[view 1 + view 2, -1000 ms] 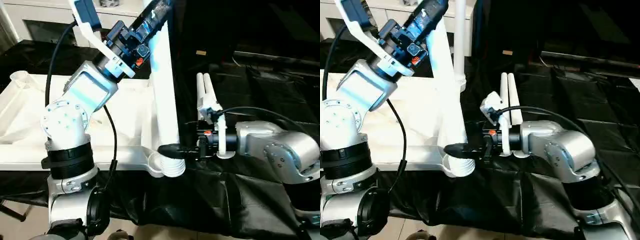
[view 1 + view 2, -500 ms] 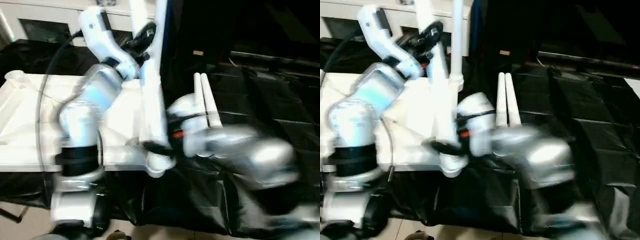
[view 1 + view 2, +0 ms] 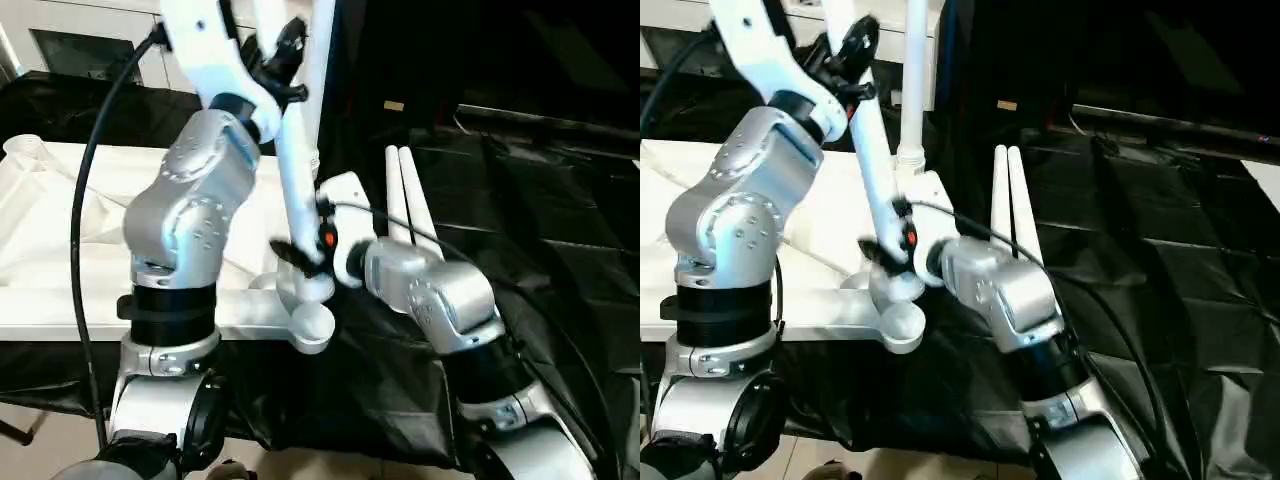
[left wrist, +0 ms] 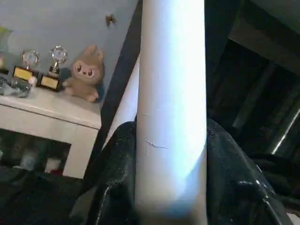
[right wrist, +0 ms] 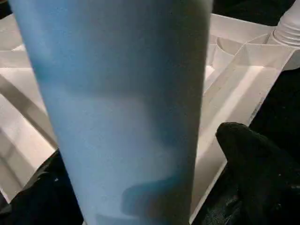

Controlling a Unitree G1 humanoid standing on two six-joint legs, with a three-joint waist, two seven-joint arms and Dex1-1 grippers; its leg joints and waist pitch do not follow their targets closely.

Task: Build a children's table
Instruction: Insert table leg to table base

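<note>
Gripping a leg (image 3: 297,205) up high with the left gripper (image 3: 283,48), bracketing its base with the right gripper's (image 3: 297,258) spread fingers, not yet in the tabletop's (image 3: 60,240) corner socket (image 3: 308,322).

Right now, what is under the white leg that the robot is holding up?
Under the held leg sits the near corner socket of the upside-down tabletop. The leg's flared end is low over it. The right gripper is just above that end, and the leg isn't seated yet.
</note>
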